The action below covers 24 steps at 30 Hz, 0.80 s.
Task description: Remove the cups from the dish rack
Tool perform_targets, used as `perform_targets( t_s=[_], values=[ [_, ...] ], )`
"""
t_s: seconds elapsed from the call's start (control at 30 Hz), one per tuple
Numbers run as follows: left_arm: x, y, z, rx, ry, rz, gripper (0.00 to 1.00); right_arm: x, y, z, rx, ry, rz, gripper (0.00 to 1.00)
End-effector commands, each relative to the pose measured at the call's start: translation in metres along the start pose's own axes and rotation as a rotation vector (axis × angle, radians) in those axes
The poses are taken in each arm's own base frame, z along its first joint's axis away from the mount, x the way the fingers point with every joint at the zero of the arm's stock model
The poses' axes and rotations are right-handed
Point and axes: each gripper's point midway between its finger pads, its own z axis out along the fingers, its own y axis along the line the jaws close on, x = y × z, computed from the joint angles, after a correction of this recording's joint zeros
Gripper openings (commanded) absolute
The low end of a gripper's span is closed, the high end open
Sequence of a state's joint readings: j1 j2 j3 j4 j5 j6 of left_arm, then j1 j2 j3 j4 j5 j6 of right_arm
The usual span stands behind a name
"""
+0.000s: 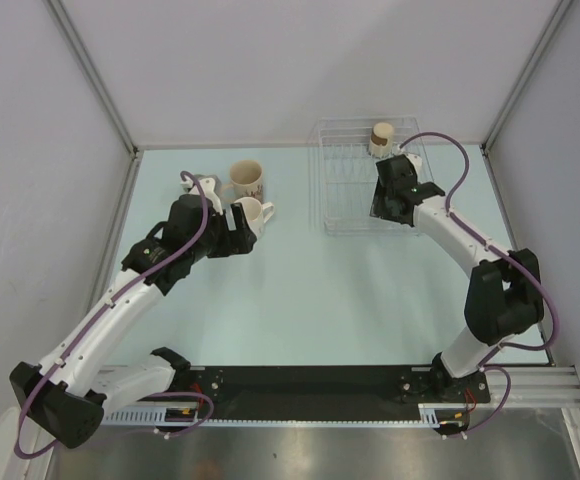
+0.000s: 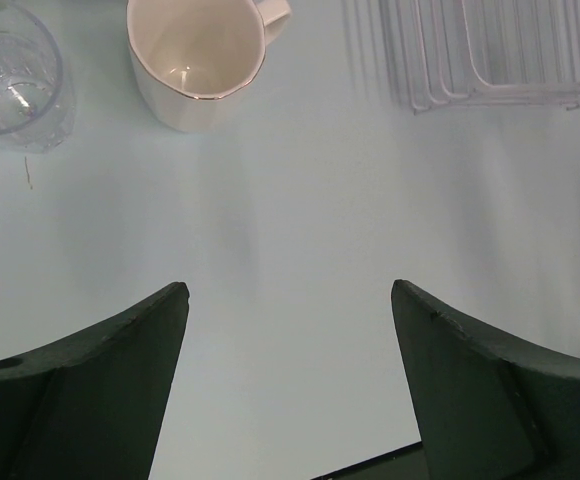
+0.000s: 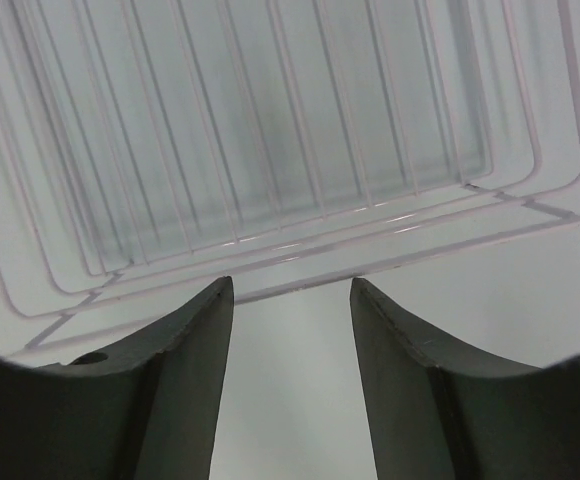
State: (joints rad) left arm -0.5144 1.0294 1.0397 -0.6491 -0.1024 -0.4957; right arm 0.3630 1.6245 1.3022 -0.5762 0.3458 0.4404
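Note:
The white wire dish rack (image 1: 342, 190) stands at the back right and holds a tan brown-topped cup (image 1: 381, 138) at its far end. A cream cup with dark print (image 1: 247, 178) and a white handled cup (image 1: 254, 211) stand on the table left of the rack. My left gripper (image 1: 244, 232) is open and empty, just short of the white cup (image 2: 198, 55); its jaws (image 2: 290, 300) are wide apart. My right gripper (image 1: 388, 205) hovers over the rack's near right part, open and empty (image 3: 290, 290), with the rack's wires (image 3: 270, 130) ahead. No pale green cup is in view.
A clear glass (image 2: 12, 80) stands left of the white cup, partly hidden behind my left arm in the top view (image 1: 202, 186). Grey walls close the table at the back and sides. A black rail (image 1: 310, 385) runs along the near edge.

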Motion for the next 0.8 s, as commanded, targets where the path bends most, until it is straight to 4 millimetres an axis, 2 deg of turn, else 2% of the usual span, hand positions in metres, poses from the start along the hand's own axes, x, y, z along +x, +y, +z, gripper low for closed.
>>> perform_targets(
  t_s=[0.0,0.07,0.17,0.23,0.43,0.47,0.5,0.57,0.6,0.77],
  values=[
    [-0.010,-0.002,-0.002,0.002,-0.042,0.022,0.88,-0.029,0.021,-0.009,-0.076,-0.059,0.040,0.55],
    [-0.008,0.000,-0.002,-0.004,-0.040,0.025,0.88,-0.034,0.027,-0.023,-0.111,-0.079,0.037,0.56],
    [-0.004,0.002,0.001,-0.010,-0.031,0.022,0.88,-0.043,0.022,-0.030,-0.102,-0.107,0.042,0.57],
    [-0.004,0.001,0.003,-0.004,-0.029,0.022,0.88,-0.056,0.023,-0.030,-0.103,-0.125,0.050,0.57],
    [-0.008,-0.003,0.005,0.004,-0.029,0.029,0.88,-0.077,0.029,-0.007,-0.079,-0.134,0.042,0.57],
    [-0.008,-0.003,0.005,0.003,-0.031,0.032,0.88,-0.086,0.032,-0.007,-0.086,-0.150,0.050,0.56],
    [-0.008,-0.003,0.005,0.002,-0.029,0.034,0.88,-0.081,0.031,0.007,-0.072,-0.125,0.044,0.56],
    [-0.008,-0.002,0.005,0.002,-0.028,0.037,0.88,-0.080,0.032,0.016,-0.062,-0.098,0.031,0.54],
    [-0.009,-0.003,0.004,0.004,-0.033,0.036,0.88,-0.073,0.032,0.027,-0.048,-0.074,0.013,0.53],
    [-0.005,-0.001,0.004,0.001,-0.027,0.039,0.88,-0.043,0.024,0.048,-0.005,0.011,-0.024,0.48]
  ],
)
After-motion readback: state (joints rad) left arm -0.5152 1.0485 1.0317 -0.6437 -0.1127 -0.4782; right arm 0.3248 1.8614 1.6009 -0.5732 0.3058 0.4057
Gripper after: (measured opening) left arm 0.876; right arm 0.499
